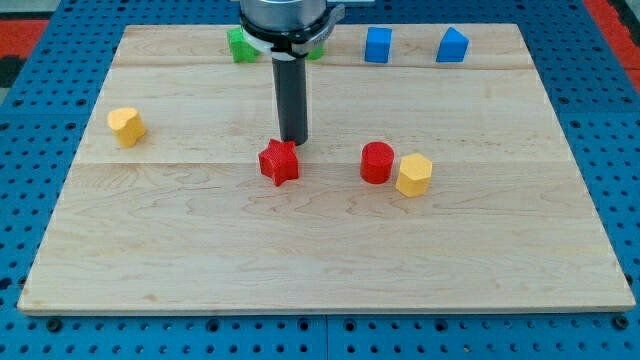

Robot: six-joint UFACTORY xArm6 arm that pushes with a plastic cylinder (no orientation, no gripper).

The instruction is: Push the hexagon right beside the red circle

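Observation:
The yellow hexagon (413,174) lies right of centre on the wooden board (320,270), close to the lower right side of the red circle (377,162). My tip (293,140) stands just above the red star (279,162), well to the left of the red circle and the hexagon.
A yellow block (127,126) lies at the view's left. A green block (241,45) and another green one (316,50), partly hidden behind the arm, sit at the view's top. Two blue blocks (377,45) (452,46) sit at the top right.

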